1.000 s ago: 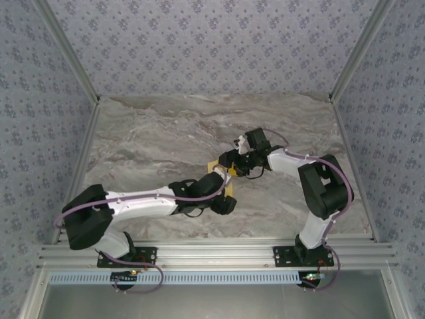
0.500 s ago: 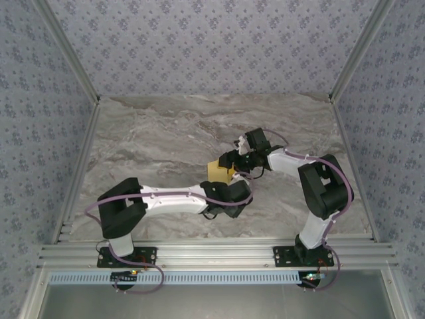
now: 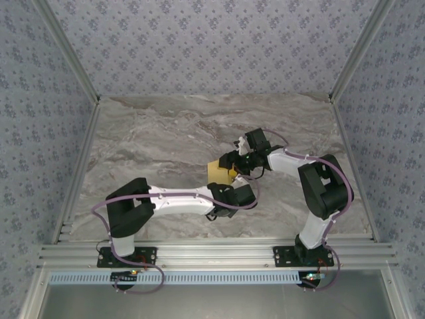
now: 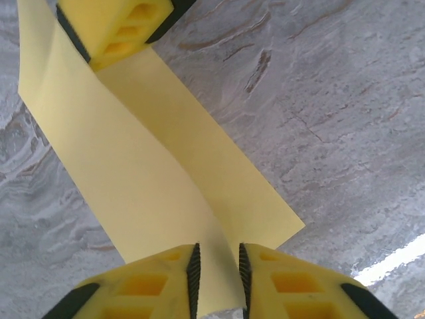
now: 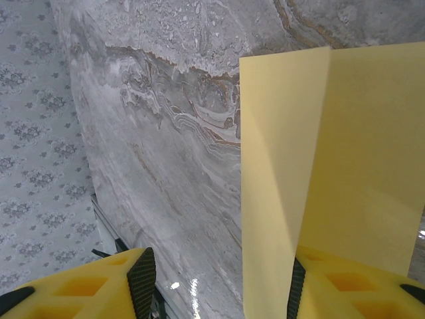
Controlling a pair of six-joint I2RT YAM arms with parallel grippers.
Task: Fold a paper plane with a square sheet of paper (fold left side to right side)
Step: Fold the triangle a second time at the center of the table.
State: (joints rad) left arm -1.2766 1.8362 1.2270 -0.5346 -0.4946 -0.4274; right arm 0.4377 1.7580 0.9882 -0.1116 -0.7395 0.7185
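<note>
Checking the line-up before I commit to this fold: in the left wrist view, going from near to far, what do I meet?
left gripper → square sheet of paper, running between its fingers and away → one yellow finger of the right gripper, on the sheet's far end

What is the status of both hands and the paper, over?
Left hand closing on the paper, not yet holding its edge. Right hand open, one finger on its other end. Fold not yet flat. No obstacle seen.

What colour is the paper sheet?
The paper sheet is plain yellow, unmarked; clearest in the left wrist view.
</note>
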